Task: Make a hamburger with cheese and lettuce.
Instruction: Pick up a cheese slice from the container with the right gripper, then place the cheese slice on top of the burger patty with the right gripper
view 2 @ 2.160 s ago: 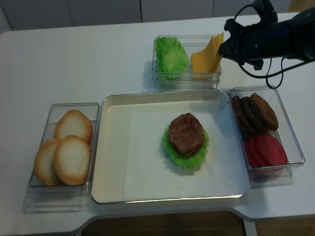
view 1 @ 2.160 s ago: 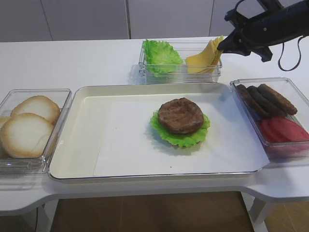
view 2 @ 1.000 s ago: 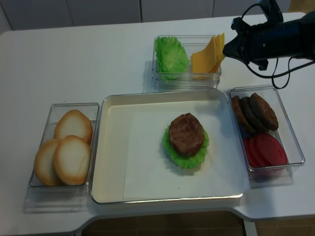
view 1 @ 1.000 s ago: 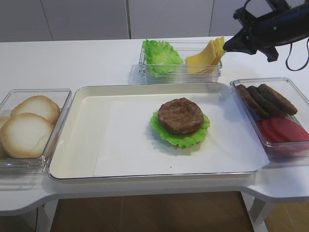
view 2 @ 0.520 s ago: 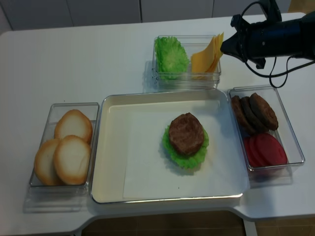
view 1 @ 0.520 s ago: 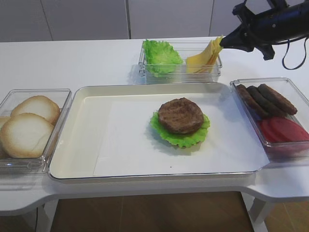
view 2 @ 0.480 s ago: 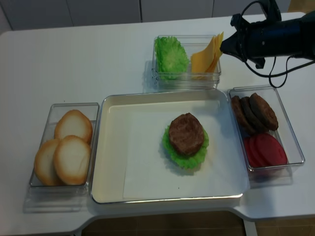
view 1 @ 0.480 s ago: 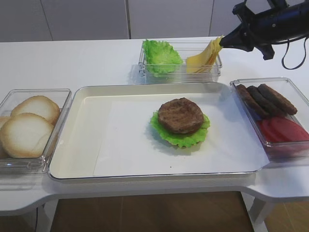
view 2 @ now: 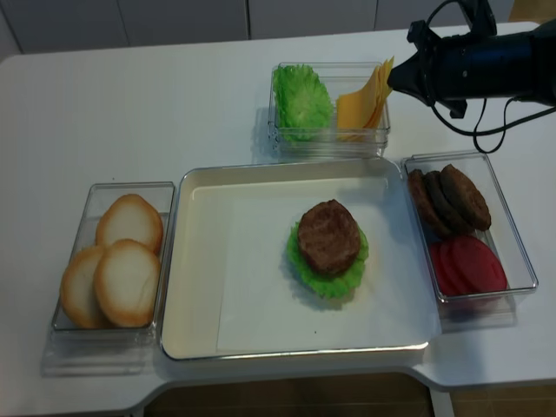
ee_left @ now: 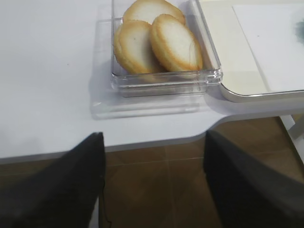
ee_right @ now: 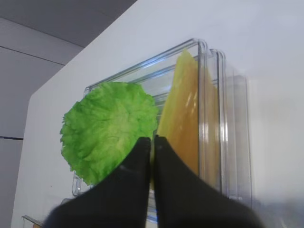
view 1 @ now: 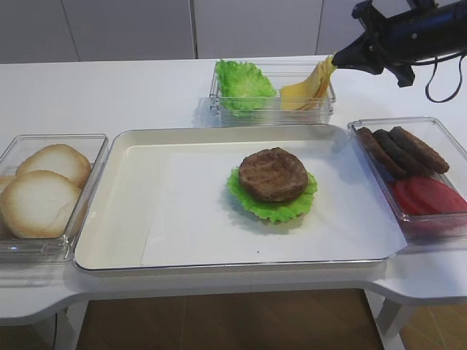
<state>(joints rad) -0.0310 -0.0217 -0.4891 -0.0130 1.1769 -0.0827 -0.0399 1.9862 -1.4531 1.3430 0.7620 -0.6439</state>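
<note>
The hamburger is a brown patty on a frilly lettuce leaf, lying mid-tray on white paper. Yellow cheese slices lean in the clear back bin. My right gripper is shut at the top corner of the front slice; a thin yellow edge shows in the slit between its fingers. From the other overhead camera the same gripper meets the cheese tip. My left gripper stands open and empty off the table's front edge, over the floor.
More lettuce leaves share the back bin. A bin of bun halves sits left of the tray. A bin with standing patties and tomato slices sits on the right.
Over the last second the shut right gripper has shifted slightly up, at the top corner of the cheese stack. The hamburger has not moved.
</note>
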